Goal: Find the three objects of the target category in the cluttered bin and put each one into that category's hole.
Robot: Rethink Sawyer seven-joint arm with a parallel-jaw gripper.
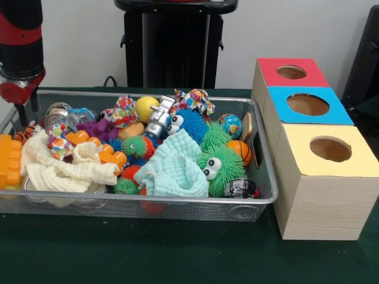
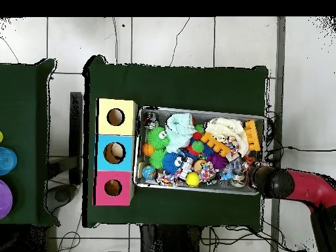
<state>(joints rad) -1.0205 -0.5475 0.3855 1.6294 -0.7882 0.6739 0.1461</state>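
Wire-mesh bin [image 1: 260,198], toy-filled, mid-bench. Red-panelled hole [image 1: 291,72] at box row's far end. Gripper [image 1: 22,116] at bin's corner; jaws open.

Even, soft indoor light, faint shadows under the wire bin [image 1: 260,198], slight overall softness, no glare.

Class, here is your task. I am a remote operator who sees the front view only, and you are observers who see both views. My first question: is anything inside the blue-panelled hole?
Observer: From straight above, something pale shows inside the blue-panelled hole.
Operator: Where does the arm enter?
Observer: The arm reaches in past the bin at its short end farthest from the boxes.
Operator: Is anything beyond the boxes?
Observer: A second green-covered table stands there, with a blue round thing at its edge.
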